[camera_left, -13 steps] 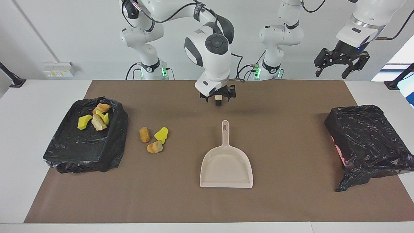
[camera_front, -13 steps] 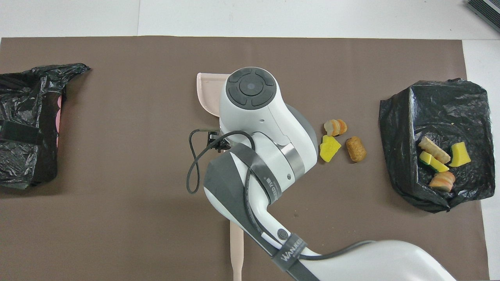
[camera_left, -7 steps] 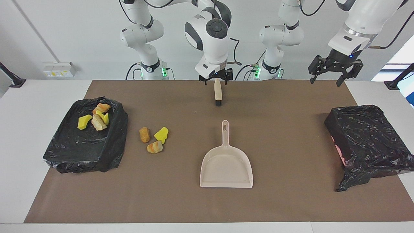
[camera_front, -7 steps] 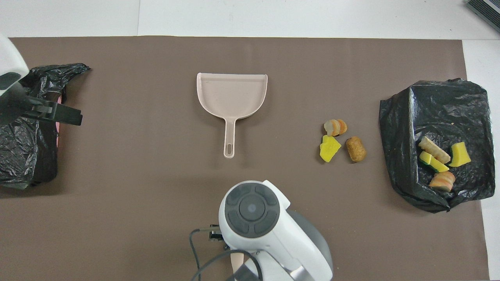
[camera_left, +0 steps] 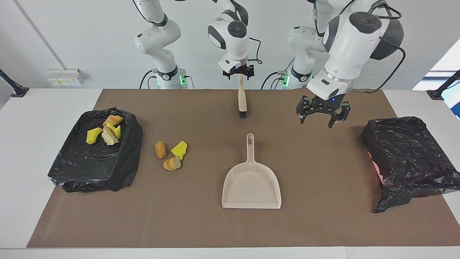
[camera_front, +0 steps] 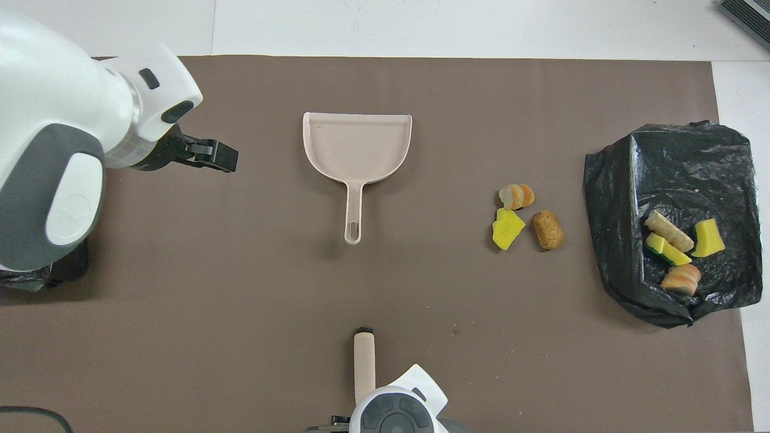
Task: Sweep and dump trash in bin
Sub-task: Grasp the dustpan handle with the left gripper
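My right tool [camera_left: 238, 73] stands wide over the handle end of the tan, black-tipped brush [camera_left: 242, 102], which lies on the brown mat [camera_left: 201, 223] covering the bench. As far as I can see, I am not gripping it. My left tool [camera_left: 321, 120], also wide and empty, hangs over bare mat between the beige plastic dustpan [camera_left: 251, 187] and the black-bagged bin [camera_left: 406, 154] at the left arm's end.

I judge the brush stiff and light, best taken mid-handle. The dustpan looks rigid, light and apt to skid, best taken by its slotted handle. Three loose scraps of trash [camera_left: 179, 149], yellow and tan-orange, lie on the mat beside the black-bagged tray [camera_left: 90, 162]. They look soft and featherweight, likely to tumble. The tray holds four more scraps [camera_left: 106, 131]; the bin's inside is hidden.
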`<move>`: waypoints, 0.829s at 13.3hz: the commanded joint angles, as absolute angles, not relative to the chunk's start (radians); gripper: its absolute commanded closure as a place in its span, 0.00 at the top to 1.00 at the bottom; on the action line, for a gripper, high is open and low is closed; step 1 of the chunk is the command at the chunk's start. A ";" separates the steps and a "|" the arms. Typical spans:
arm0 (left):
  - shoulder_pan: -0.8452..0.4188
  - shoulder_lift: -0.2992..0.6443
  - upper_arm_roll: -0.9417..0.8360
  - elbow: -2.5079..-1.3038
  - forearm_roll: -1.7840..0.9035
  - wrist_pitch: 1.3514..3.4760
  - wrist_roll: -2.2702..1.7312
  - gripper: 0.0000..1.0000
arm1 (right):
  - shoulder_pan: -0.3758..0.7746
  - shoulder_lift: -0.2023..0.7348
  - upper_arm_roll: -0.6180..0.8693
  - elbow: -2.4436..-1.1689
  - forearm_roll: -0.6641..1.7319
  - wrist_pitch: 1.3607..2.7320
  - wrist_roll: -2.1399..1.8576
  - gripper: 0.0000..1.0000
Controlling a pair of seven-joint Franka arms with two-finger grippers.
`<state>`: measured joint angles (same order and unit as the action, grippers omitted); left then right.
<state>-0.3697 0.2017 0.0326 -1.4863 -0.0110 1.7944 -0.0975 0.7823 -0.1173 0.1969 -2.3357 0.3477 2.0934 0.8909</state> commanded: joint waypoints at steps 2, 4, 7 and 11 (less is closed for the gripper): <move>-0.452 0.302 0.048 -1.482 -0.025 1.884 -0.188 1.00 | 0.859 -0.078 0.193 -2.387 0.374 2.203 0.936 1.00; -0.477 0.350 0.046 -1.488 -0.021 1.962 -0.225 1.00 | 0.879 -0.075 0.193 -2.407 0.374 2.209 0.942 1.00; -0.558 0.396 0.046 -1.522 -0.025 2.037 -0.303 1.00 | 0.896 -0.080 0.195 -2.424 0.374 2.201 0.963 1.00; -0.623 0.409 0.048 -1.650 -0.025 2.177 -0.362 1.00 | 0.914 -0.087 0.195 -2.434 0.374 2.207 0.980 0.87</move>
